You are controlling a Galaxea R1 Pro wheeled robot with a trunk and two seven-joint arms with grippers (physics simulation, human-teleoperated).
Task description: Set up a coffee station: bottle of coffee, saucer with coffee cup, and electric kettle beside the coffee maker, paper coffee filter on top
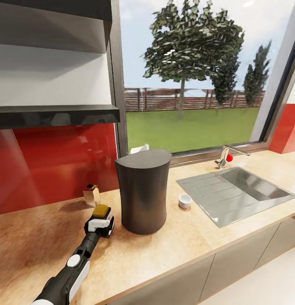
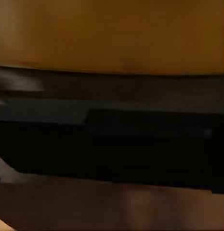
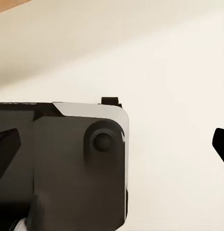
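— The kitchen countertop (image 1: 45, 237) fills the lower frame, the coffee maker (image 1: 143, 192) at centre.

— The left gripper (image 1: 100, 221) seems clamped on the bottle of coffee (image 1: 101, 210) (only its yellow cap visible), lower left. Set it down upright, then spread the jaws.

Tall dark-grey cylindrical coffee maker (image 1: 143, 192): satin, smooth, soft highlights. Long light wood-grain countertop (image 1: 198, 237): satin wood finish, faint sheen. Rectangular brushed-metal sink (image 1: 236, 192) with ribbed drainer: dull metallic reflection. Chrome tap (image 1: 225, 156): polished. Red wall panel (image 1: 50, 165): high gloss, mirror-like. Thin black wall shelf (image 1: 54, 115): glossy, reflective front edge. Small white cup (image 1: 185, 201): smooth, glazed look. Golden-yellow bottle cap (image 1: 101, 210): smooth, semi-matt. White and black left arm shell (image 1: 71, 271): smooth plastic, slight shine. Grey cabinet fronts (image 1: 172, 284): matt.
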